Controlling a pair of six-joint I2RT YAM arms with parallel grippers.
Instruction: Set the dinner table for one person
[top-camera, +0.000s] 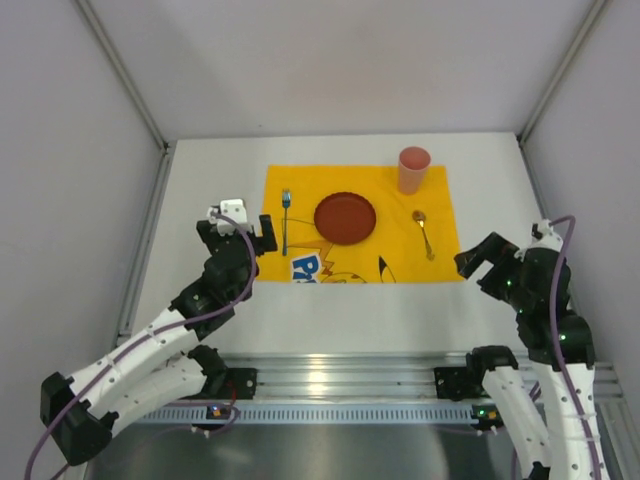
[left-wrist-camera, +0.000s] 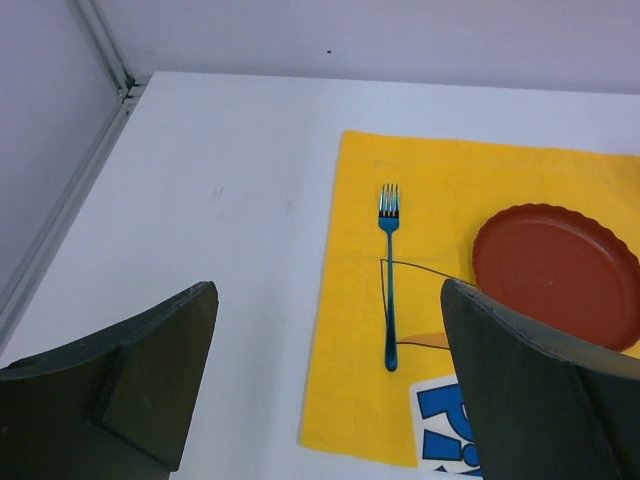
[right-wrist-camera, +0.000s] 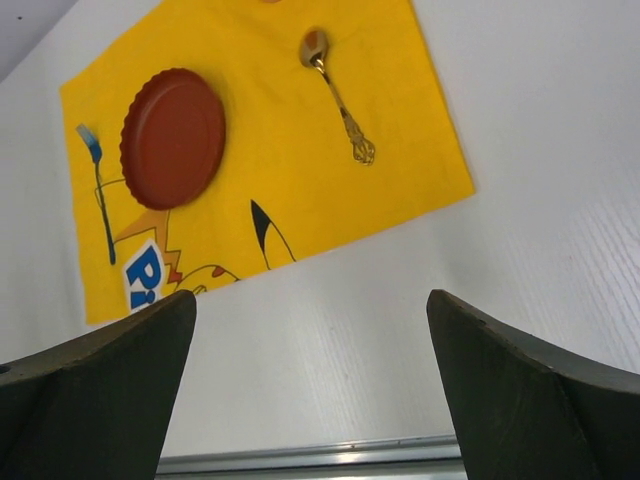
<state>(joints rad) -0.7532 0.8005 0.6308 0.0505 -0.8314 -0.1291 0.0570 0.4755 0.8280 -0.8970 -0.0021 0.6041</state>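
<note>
The setting is seemingly being finished, with fork (top-camera: 285, 222), plate (top-camera: 345, 218), spoon (top-camera: 424, 234) and cup (top-camera: 413, 169) laid, left gripper (top-camera: 245, 225) and right gripper (top-camera: 481, 260) being held spread, empty.

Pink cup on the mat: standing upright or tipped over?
Upright. In the top view the pink cup stands on the yellow mat near its far right corner, round open rim facing up.

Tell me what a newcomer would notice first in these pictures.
A bright yellow cartoon mat on the white dinner table carries a red plate at its centre, blue fork left, gold spoon right, pink cup at the far right corner. The left gripper and right gripper flank it, both open.
</note>
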